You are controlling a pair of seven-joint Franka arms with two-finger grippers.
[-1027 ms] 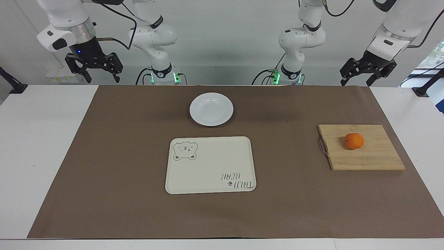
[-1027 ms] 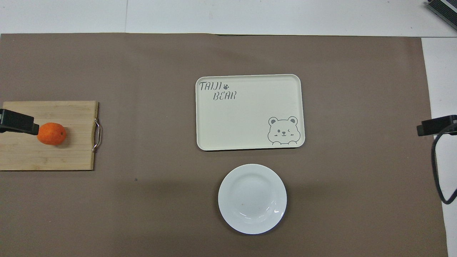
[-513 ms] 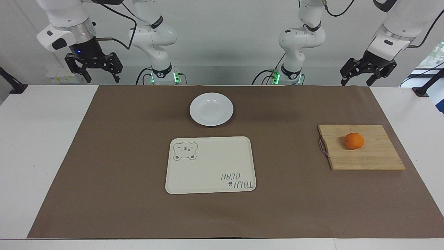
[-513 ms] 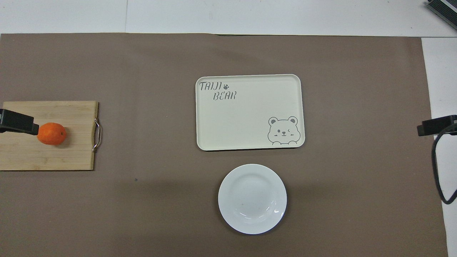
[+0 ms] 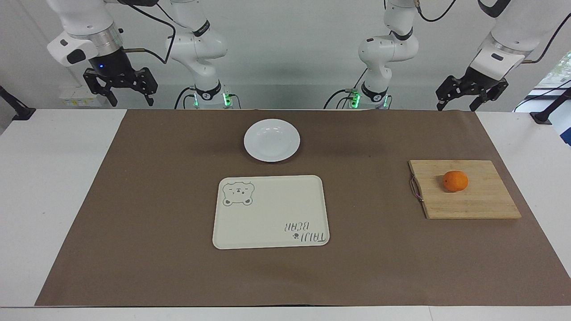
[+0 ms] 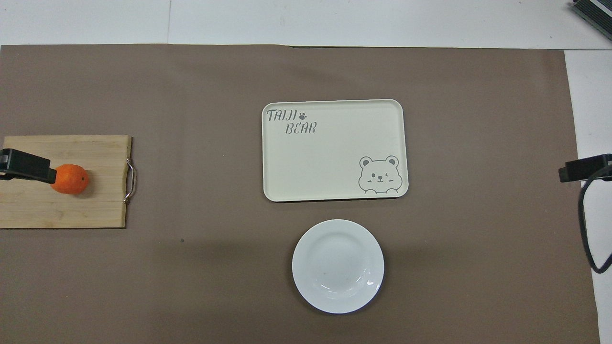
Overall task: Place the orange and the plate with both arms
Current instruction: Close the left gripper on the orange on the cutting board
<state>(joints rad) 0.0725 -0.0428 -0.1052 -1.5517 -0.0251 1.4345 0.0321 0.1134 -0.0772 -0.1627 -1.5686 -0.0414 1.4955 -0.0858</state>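
overall, the scene is read across the facing view from the right arm's end of the table to the left arm's end. the right gripper (image 5: 119, 93) is held up in the air over the right arm's end of the table, above bare white tabletop beside the brown mat (image 5: 178, 276), and its jaws are seen spread apart with nothing between them. the plate (image 5: 271, 140) is found on the mat near the robots, with nothing on it. the cream tray (image 5: 270, 211) with the bear drawing is laid just beside the plate, farther from the robots, not touching it. the wooden cutting board (image 5: 473, 200) is set well apart toward the left arm's end, and the orange (image 5: 455, 181) is rested on it. the left gripper (image 5: 470, 94) is raised over the cutting board, jaws parted and holding nothing.
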